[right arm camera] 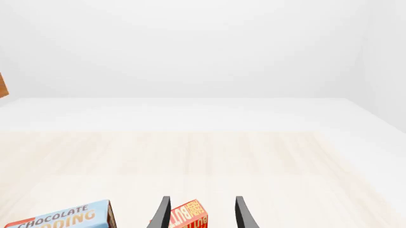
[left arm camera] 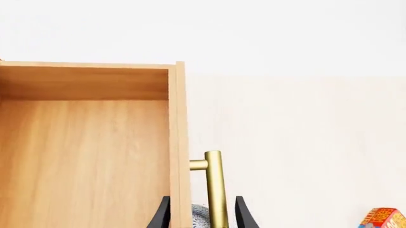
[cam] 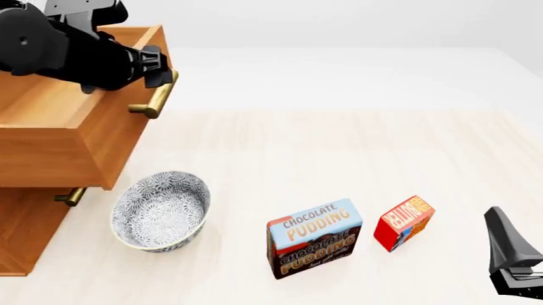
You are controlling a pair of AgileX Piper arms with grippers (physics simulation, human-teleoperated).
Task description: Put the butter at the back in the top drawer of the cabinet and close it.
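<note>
The cabinet stands at the left with its top drawer pulled out, and the inside of the drawer shows bare wood. My left gripper is open, its fingers either side of the drawer's brass handle without closing on it. The butter, a small red box, lies on the table at the front right. It appears ahead of my open right gripper, in line with the gap between the fingers. In the front view, the right gripper sits right of the butter, apart from it.
A Chocolate Pudding box stands just left of the butter. A patterned bowl sits on the table below the open drawer's front corner. A lower drawer's handle shows under the open drawer.
</note>
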